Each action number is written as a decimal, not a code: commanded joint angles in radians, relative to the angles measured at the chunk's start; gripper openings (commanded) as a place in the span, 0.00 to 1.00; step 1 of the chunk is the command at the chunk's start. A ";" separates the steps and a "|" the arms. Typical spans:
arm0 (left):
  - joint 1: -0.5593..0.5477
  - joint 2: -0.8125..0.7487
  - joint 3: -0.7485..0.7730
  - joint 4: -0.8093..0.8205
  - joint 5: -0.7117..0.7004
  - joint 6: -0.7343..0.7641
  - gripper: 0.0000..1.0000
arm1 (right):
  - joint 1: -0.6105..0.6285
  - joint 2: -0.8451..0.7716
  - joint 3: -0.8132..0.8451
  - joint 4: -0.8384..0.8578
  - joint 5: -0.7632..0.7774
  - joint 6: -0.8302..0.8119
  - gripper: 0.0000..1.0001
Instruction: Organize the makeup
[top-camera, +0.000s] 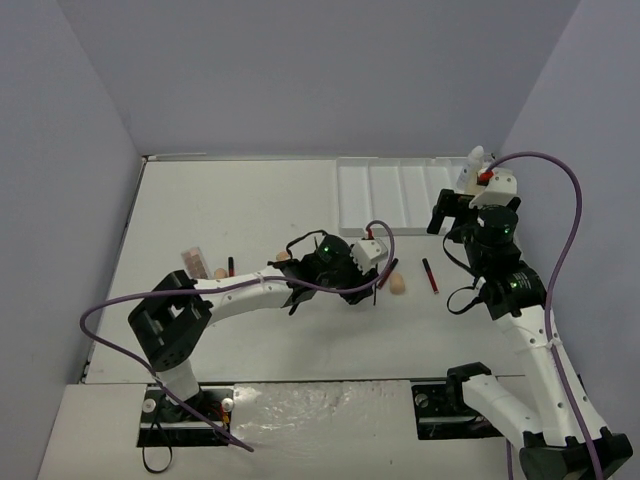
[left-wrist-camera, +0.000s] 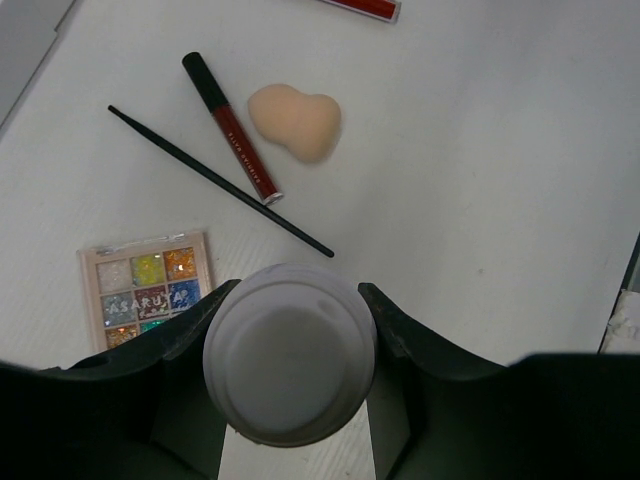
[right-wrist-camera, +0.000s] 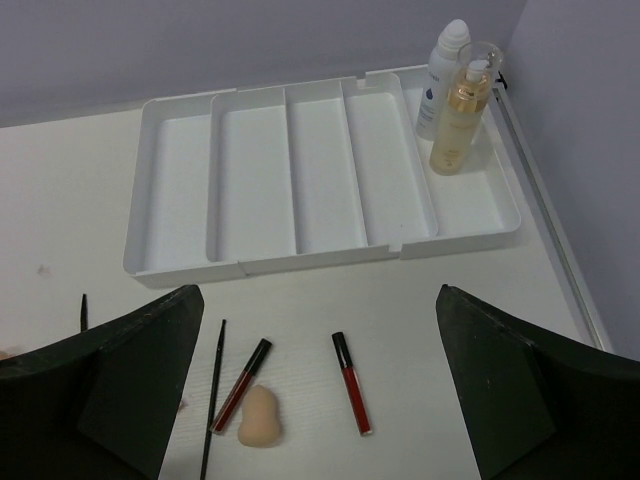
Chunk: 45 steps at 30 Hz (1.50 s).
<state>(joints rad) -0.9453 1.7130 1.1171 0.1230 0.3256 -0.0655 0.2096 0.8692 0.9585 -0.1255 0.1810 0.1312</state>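
Note:
My left gripper is shut on a white round-ended bottle, seen end-on, held above the table mid-field. Below it lie a peach sponge, a red-black lipstick, a thin black pencil and a glitter eyeshadow palette. My right gripper is open and empty, above the table in front of the white tray. A second lipstick lies below it. A white bottle and an amber bottle stand in the tray's rightmost compartment.
The tray's other compartments hold nothing. At the left lie another palette, a lipstick and a sponge; one more sponge lies beside the left arm. Grey walls close in the table on three sides.

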 joint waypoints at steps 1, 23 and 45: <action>-0.020 -0.039 -0.001 0.167 -0.022 -0.049 0.00 | -0.006 0.005 -0.011 0.047 0.018 0.023 1.00; 0.031 -0.035 -0.121 0.203 -0.171 0.003 0.00 | -0.007 0.026 -0.052 0.055 -0.212 -0.027 1.00; 0.106 -0.101 -0.112 0.161 -0.183 -0.051 0.85 | 0.011 0.037 -0.088 0.058 -0.525 -0.060 1.00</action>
<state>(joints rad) -0.8433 1.7132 0.9869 0.2724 0.1717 -0.0958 0.2106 0.9035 0.8779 -0.1359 -0.2287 0.0935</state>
